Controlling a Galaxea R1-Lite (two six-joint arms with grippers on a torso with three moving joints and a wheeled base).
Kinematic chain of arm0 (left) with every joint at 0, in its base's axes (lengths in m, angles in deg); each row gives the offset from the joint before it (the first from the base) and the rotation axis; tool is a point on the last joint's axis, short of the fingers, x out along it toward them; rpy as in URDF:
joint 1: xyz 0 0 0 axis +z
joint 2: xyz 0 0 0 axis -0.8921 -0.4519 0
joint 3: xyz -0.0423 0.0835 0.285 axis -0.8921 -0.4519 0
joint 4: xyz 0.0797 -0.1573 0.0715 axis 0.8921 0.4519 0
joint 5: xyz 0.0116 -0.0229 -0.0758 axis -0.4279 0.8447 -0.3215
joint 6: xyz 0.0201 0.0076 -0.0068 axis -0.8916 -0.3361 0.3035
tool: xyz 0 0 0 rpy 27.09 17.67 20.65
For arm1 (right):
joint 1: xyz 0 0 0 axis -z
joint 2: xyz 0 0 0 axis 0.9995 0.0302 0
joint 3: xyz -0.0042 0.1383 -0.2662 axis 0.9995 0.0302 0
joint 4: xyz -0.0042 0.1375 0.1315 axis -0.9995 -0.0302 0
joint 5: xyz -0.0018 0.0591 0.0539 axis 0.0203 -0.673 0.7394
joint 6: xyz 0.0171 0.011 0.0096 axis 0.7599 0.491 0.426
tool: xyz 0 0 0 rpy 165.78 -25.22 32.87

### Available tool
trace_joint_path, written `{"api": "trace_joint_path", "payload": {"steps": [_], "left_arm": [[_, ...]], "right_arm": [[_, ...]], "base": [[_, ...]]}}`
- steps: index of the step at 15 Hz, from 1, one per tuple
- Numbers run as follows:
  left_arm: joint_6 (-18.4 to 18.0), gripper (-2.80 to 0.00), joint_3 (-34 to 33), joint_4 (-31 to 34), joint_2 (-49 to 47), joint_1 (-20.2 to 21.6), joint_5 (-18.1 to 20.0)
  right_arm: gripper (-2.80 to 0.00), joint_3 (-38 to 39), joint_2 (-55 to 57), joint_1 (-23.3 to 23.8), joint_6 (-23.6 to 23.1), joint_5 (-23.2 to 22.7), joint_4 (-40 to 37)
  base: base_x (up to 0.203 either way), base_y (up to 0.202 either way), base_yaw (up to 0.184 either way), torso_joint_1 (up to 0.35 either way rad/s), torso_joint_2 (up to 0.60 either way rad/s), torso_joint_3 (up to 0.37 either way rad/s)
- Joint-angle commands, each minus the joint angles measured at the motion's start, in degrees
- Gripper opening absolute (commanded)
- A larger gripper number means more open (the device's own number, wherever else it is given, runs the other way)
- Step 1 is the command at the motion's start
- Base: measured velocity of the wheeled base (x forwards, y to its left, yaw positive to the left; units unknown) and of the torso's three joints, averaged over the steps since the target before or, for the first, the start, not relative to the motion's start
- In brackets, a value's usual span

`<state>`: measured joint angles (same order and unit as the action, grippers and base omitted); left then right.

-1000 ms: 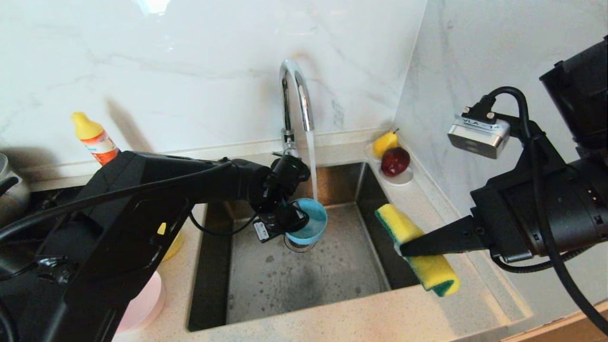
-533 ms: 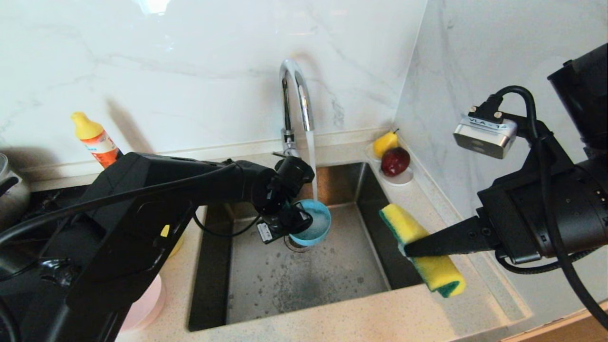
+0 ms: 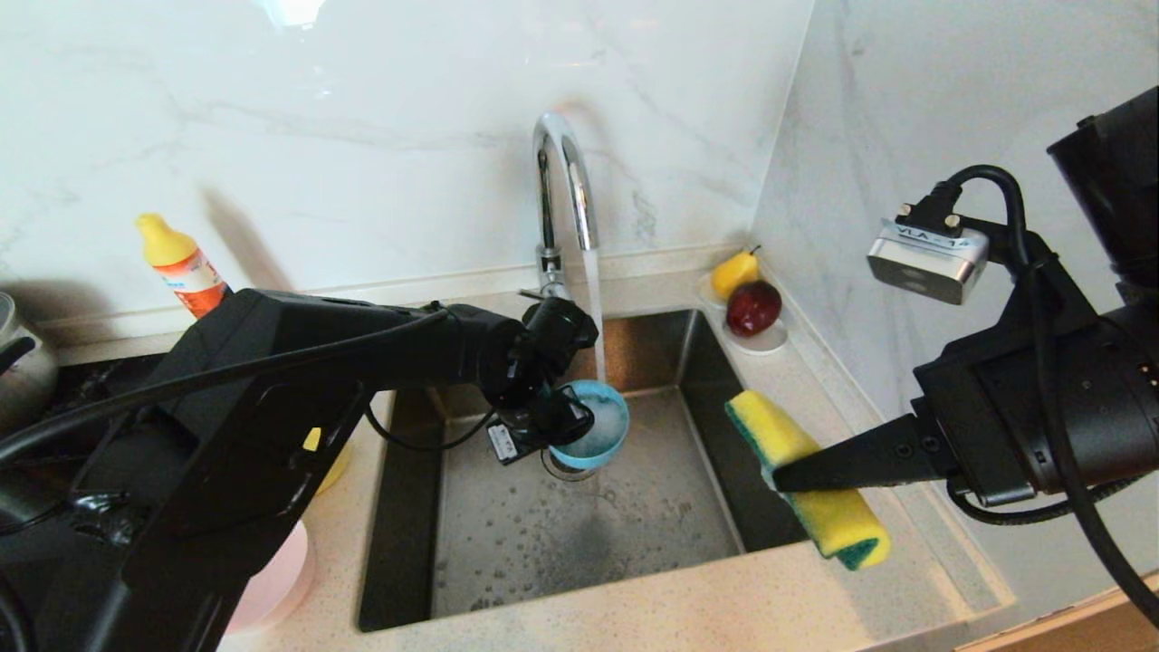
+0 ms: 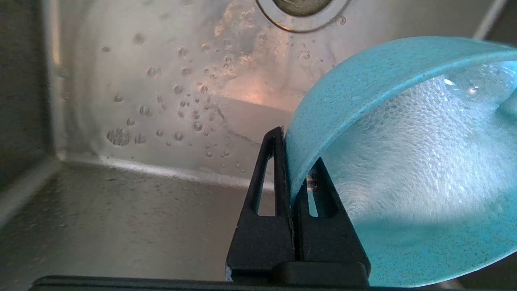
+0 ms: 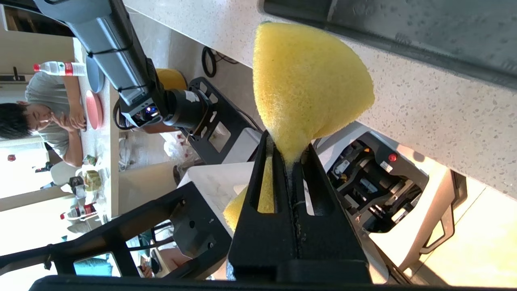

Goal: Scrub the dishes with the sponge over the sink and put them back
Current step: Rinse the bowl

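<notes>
Sponge (image 3: pixel 809 477) drifted right, pinched by right fingers (image 3: pixel 786 477); left fingers (image 4: pixel 297 178) pinch blue bowl (image 3: pixel 596 435).

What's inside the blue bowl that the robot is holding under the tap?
Water from the faucet runs into the light blue bowl, held by the left gripper over the sink. The left wrist view shows foamy water covering its inside, so the bottom is hidden.

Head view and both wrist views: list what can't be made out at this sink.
- Yellow bowl, head view: the left arm hides all but a sliver.
- Pink bowl, head view: mostly behind the same arm.
- Steel pot, head view: cut off by the left edge.
- Drain strainer, left wrist view: cut by the top edge; in the head view the blue bowl covers it.
</notes>
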<state>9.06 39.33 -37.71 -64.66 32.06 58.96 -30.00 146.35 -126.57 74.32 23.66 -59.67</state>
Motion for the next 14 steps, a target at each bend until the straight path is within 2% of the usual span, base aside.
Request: {"api": "trace_joint_path", "payload": {"steps": [1,4,6,8,11,14], "left_arm": [[0.6,-2.80,-0.1,1.0,1.6,1.0,-0.2],[1.2,-2.80,-1.5,3.6,5.9,2.0,-1.6],[0.6,-2.80,-4.6,3.6,10.7,2.6,-7.4],[-0.5,-2.80,-6.1,3.5,16.1,3.0,-9.7],[-5.2,-2.80,-9.1,1.1,26.0,3.3,-11.4],[-14.5,-2.80,-16.5,-9.5,34.0,3.4,-13.3]], "right_arm": [[-2.80,0.2,0.0,0.0,0.1,-0.2,-0.2],[-2.80,0.9,0.0,0.3,0.1,-0.2,-0.1],[-2.80,0.6,0.2,1.4,0.0,-0.2,-0.1],[-2.80,0.9,0.5,2.2,0.0,-0.2,-0.1],[-2.80,1.5,0.8,2.8,0.0,-0.2,0.0],[-2.80,1.7,0.8,3.3,0.0,-0.2,0.0]], "base": [[0.000,0.000,0.000,0.000,0.00,0.000],[0.000,0.000,0.000,0.000,0.00,0.000],[0.000,0.000,0.000,0.000,0.00,0.000],[0.000,0.000,0.000,0.000,0.00,0.000],[0.000,0.000,0.000,0.000,0.00,0.000],[0.000,0.000,0.000,0.000,0.00,0.000]]}}
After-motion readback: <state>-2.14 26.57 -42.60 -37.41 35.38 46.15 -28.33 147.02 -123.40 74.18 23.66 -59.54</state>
